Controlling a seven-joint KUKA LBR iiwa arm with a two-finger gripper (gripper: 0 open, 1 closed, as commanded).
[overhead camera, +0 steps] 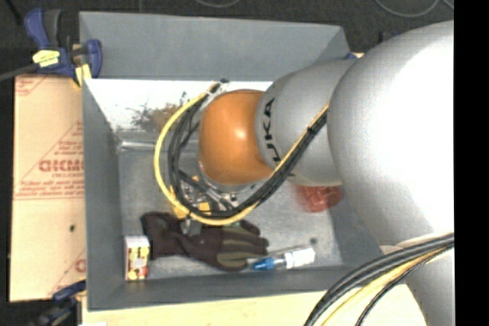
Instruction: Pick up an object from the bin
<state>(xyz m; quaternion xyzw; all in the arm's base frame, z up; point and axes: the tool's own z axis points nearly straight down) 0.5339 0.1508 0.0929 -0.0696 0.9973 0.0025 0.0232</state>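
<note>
My hand (202, 201) is over the dark glove (221, 246); open or closed, I can't tell. Limp cloth could slip out, maybe.

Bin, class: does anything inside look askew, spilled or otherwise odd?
Only the dark glove stands out: it lies crumpled near the bin's front wall, touching a white pen's blue end. The small box beside it stands upright. Nothing looks spilled or broken.
</note>
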